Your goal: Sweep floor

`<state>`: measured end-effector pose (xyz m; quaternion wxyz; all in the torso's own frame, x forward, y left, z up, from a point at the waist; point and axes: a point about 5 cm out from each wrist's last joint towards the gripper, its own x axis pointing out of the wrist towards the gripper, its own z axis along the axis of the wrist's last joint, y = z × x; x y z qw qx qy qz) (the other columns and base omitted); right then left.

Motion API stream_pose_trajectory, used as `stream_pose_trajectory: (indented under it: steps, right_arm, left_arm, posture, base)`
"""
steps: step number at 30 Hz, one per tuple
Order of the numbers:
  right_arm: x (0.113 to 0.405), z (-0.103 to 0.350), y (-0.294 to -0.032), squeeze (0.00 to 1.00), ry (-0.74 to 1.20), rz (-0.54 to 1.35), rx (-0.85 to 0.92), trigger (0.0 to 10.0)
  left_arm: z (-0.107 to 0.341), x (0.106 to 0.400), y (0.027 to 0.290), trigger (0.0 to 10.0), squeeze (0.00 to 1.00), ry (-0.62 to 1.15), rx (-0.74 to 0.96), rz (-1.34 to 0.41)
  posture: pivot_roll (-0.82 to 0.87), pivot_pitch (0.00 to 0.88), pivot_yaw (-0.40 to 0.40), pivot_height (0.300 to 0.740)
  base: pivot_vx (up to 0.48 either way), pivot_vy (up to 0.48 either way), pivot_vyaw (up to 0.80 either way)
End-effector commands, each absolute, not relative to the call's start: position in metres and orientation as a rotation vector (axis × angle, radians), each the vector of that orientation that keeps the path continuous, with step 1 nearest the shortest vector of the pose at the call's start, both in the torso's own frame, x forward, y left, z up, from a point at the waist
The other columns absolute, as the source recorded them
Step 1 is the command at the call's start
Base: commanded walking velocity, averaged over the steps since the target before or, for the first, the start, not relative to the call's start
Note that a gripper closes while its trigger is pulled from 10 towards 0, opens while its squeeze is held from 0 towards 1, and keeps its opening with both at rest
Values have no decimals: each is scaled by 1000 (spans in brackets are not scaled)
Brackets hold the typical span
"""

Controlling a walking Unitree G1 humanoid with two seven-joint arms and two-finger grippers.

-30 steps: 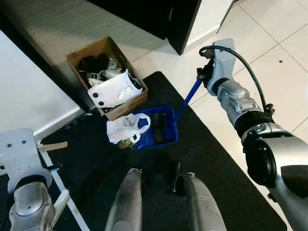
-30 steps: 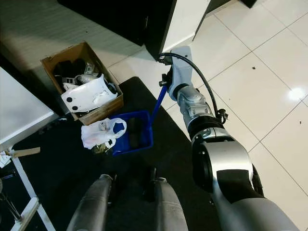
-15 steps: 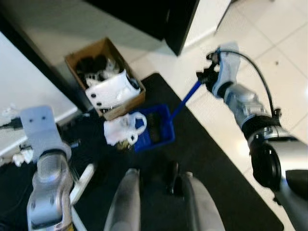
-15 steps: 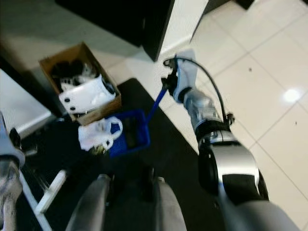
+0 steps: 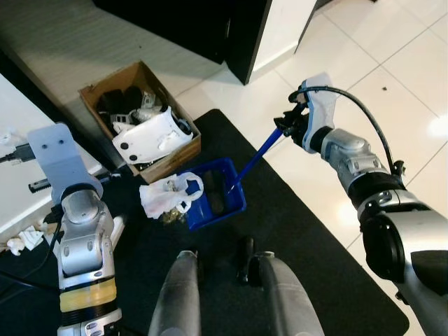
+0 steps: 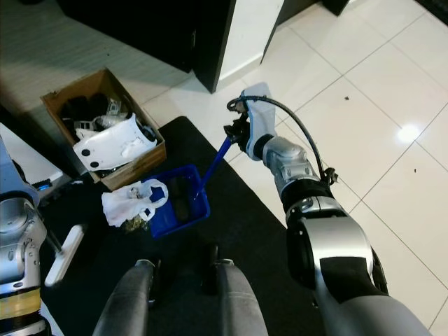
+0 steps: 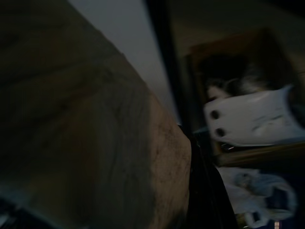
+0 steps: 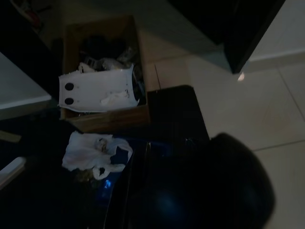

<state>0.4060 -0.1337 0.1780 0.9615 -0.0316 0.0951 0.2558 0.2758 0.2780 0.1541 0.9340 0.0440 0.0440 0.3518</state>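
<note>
My right gripper clenches the stiff, deep blue dustpan handle high above the dustpan; left fingers unclear

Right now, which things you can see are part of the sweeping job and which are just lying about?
Part of the job:
- blue dustpan on the black mat
- its long blue handle, held by the right pincer

Just lying about:
- cardboard box of odds and ends
- white plastic bag against the dustpan
- left pincer, raised, purpose unclear

cardboard box: cluttered | plastic bag: on black mat
</note>
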Motion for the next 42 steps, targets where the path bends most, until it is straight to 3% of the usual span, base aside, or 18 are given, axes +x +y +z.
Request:
stream_pose_trajectory:
  steps: [1,4,9,14,22,26,37,42]
  right_arm:
    - [403,168,-130,0,251,525,27,10000]
    - [405,172,-124,0,256,542,73,10000]
    - [407,179,-119,0,266,545,96,10000]
    - [406,177,-118,0,268,551,3,10000]
    - [405,174,-113,0,235,551,-253,10000]
    - [405,174,-111,0,225,555,-235,10000]
    - [404,167,-106,0,223,492,-209,10000]
    - [404,166,-108,0,219,464,-188,10000]
  left_arm:
    - [150,275,281,10000,0,66,61,745]
    - [138,282,281,10000,0,51,-74,756]
    - [135,287,280,10000,0,-4,-144,800]
    - [144,294,281,10000,0,-58,-115,782]
    - [180,293,306,10000,0,-197,40,790]
    - [190,289,319,10000,0,-250,62,816]
    - [133,298,311,10000,0,-47,-38,764]
    - [100,304,286,10000,0,52,-258,646]
  posture:
    - [165,271,-113,740]
    - [139,272,-124,740]
    - [132,274,-130,740]
    - [133,277,-132,740]
    - [121,281,-111,740]
    - [122,280,-113,740]
    - [111,271,-111,740]
    - [100,268,-113,740]
  base:
    - [0,0,0]
    - [0,0,0]
    - [0,0,0]
    - [0,0,0]
    - [0,0,0]
    - [0,0,0]
    - [0,0,0]
    - [0,0,0]
